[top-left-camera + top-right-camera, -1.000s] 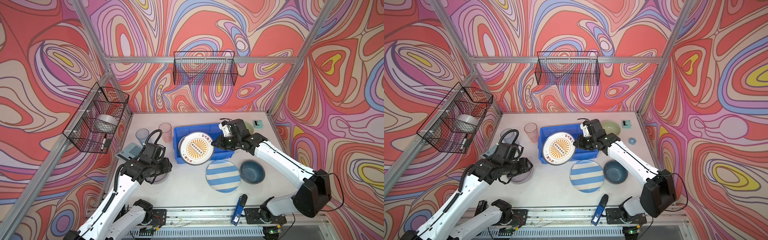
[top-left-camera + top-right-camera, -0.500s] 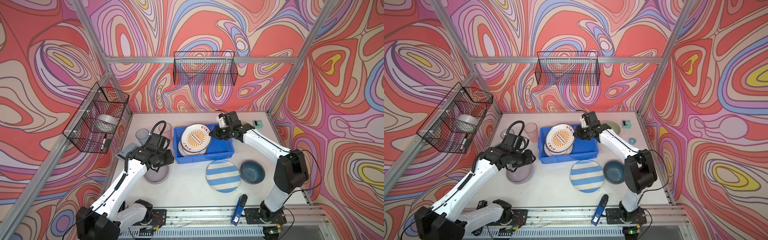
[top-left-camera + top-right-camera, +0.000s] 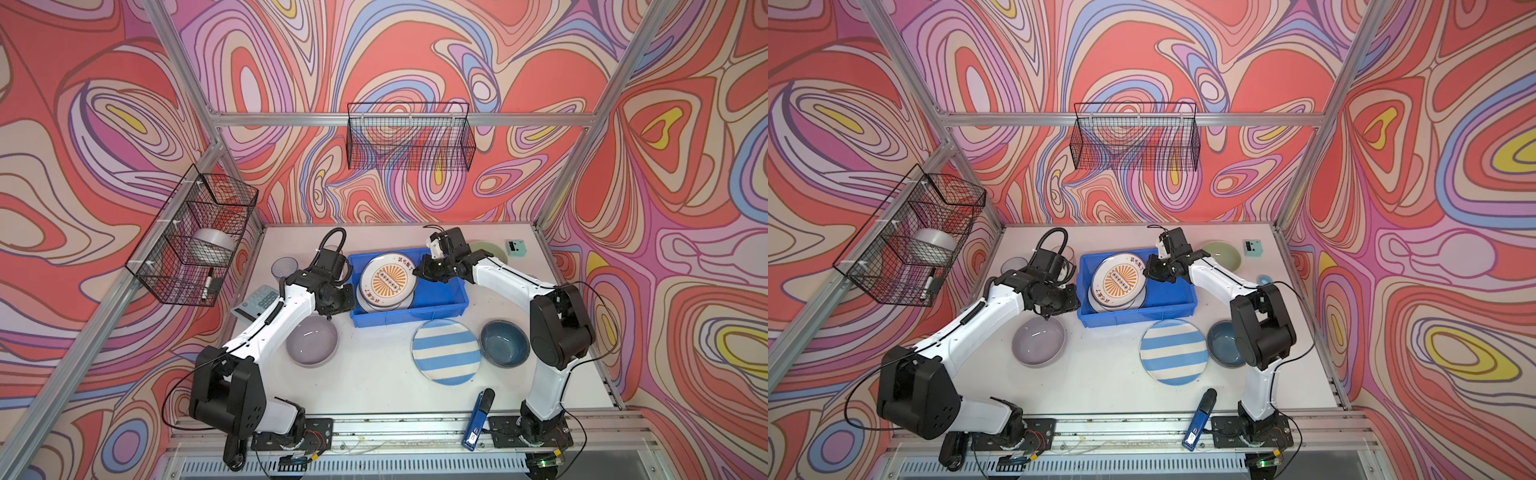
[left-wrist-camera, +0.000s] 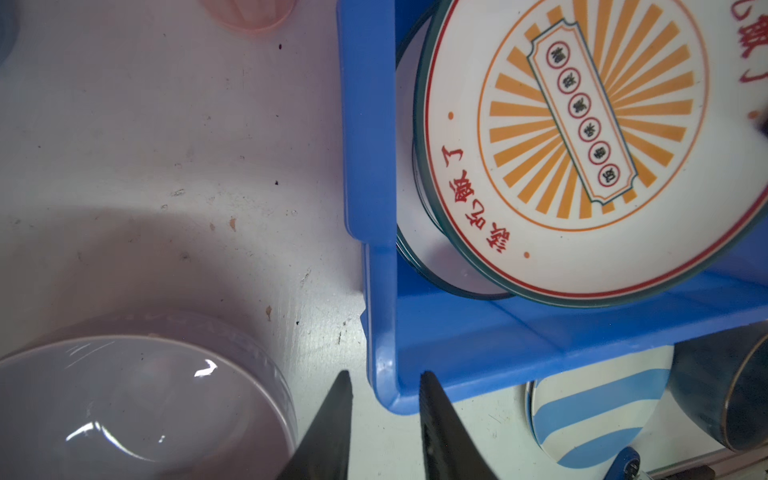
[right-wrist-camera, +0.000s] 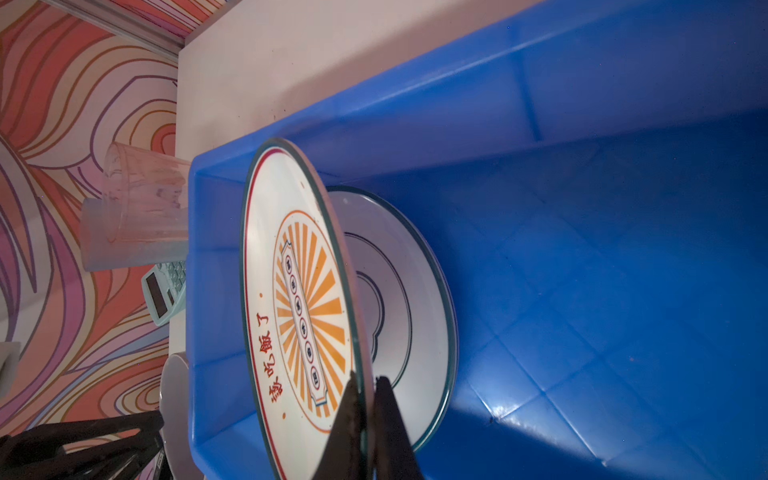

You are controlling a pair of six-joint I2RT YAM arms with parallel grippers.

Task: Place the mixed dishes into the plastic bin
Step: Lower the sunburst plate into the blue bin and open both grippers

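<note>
Fingers, right gripper (image 5: 368,376): clamped on sunburst plate (image 5: 299,299) rim, plate held tilted
Fingers, left gripper (image 4: 384,372): spread apart, blue bin (image 4: 365,124) corner straddled
Plate look: white, orange rays, red lettering, teal edge

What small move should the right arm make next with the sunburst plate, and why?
Probably lower it until it lies flat. The right gripper has its jaws shut on the rim of the sunburst plate, which hangs tilted inside the blue bin, over the white plate.

Left claw (image 4: 384,376) ajar, right claw (image 5: 366,378) tight
</note>
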